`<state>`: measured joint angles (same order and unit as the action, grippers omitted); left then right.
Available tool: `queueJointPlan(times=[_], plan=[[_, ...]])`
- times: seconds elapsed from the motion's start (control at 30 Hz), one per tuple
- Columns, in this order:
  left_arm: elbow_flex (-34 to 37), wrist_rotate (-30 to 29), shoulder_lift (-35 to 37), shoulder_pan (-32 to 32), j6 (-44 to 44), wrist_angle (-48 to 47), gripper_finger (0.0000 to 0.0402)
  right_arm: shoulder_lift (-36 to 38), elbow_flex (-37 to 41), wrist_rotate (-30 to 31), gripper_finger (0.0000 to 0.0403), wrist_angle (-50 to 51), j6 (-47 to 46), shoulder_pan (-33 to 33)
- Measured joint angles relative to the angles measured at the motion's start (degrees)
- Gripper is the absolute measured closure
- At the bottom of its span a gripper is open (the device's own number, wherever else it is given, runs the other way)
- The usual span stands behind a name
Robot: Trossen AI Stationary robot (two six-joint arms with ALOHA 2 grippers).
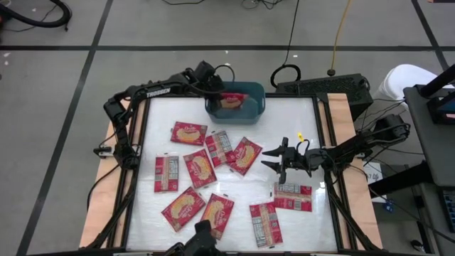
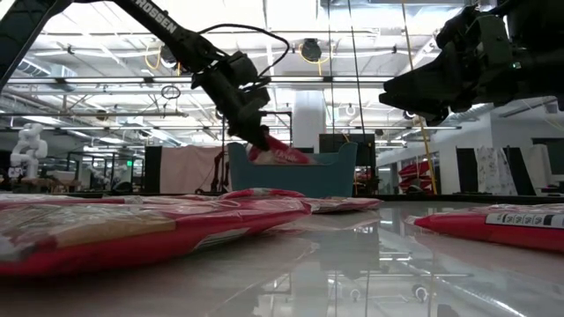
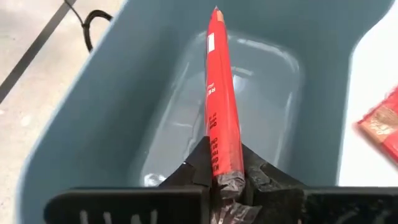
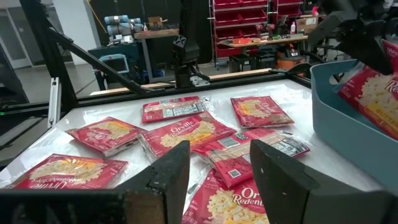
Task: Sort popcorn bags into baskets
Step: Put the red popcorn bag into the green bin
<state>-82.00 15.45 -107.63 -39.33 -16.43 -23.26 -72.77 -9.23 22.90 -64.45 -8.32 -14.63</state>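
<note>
A popcorn bag (image 3: pixel 221 93) hangs clamped in the left claw (image 3: pixel 225 175) over the basket (image 1: pixel 257 91); right claw (image 4: pixel 219 163) parted, empty.

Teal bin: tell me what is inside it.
Only the popcorn bag pinched in the left pincer, hanging in the bin. The visible floor looks bare; the pincer hides its near end.

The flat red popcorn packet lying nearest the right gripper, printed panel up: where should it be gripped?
Take the flat red popcorn packet by its short edge facing the open right gripper, coming from above. It lies flat, touching a neighbour, so only its thin edges offer purchase.
</note>
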Motion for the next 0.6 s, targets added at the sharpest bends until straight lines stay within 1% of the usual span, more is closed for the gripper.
queueJointPlan(times=[0.1, 0.2, 0.3, 0.43, 0.6], plan=[[0.0, -0.7, 0.0, 0.0, 0.8, -0.2, 0.034, 0.0, 0.0, 0.0, 0.0243, 0.0, 0.0, 0.0], [0.0, -3.1, 0.0, 0.1, 1.0, -0.8, 0.0301, 0.0, 0.0, 0.0, 0.0243, 0.0, 0.0, 0.0], [0.0, -5.2, 0.0, 0.0, 0.6, -0.9, 0.0276, 0.0, 0.0, 0.0, 0.0243, 0.0, -0.4, 0.0], [0.0, -7.7, 0.0, 0.0, 0.6, -0.6, 0.0258, 0.0, 0.0, 0.0, 0.0243, 0.1, -1.1, 0.0], [0.0, -8.5, 0.0, 0.4, 1.5, -0.6, 0.0254, 0.0, 0.0, 0.0, 0.0243, 0.5, -1.5, 0.0]])
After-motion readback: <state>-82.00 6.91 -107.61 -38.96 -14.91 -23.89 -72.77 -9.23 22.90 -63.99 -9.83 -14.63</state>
